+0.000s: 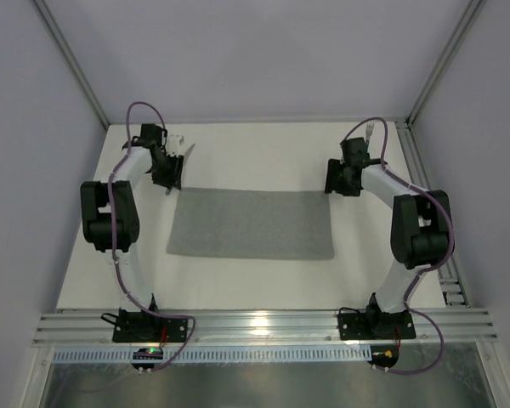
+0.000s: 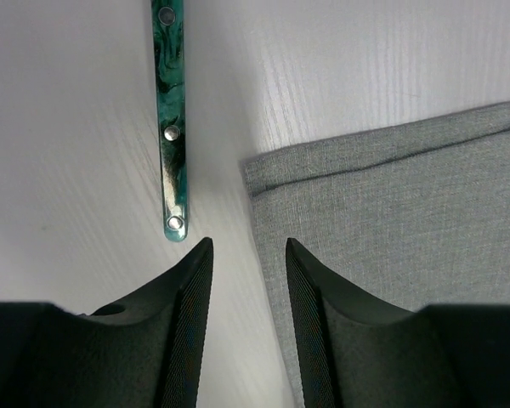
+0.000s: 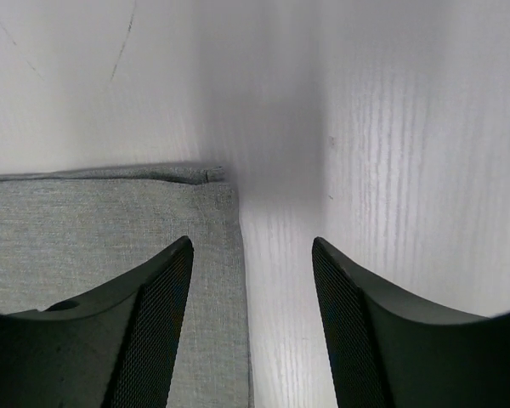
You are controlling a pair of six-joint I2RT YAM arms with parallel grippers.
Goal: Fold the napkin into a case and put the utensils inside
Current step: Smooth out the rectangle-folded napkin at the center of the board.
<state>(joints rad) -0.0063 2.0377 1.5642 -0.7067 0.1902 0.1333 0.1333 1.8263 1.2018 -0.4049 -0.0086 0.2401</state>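
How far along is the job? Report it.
Done: napkin lies flat, seemingly folded over once. In hand: nothing; left gripper and right gripper hover open at its far corners. Left: forming the case, then loading the teal-handled utensil lying beside the cloth.

This looks like a robotics lab test cell. A white table (image 1: 238,285) sits boxed in by plain pale walls (image 1: 255,51), with aluminium frame posts (image 1: 66,55) rising at the upper corners. Along the bottom of the frame, a left arm (image 1: 110,217) and a right arm (image 1: 418,229) are bolted to slotted metal rails (image 1: 263,325), trailing purple cables (image 1: 128,119) above a white cable strip (image 1: 263,353).
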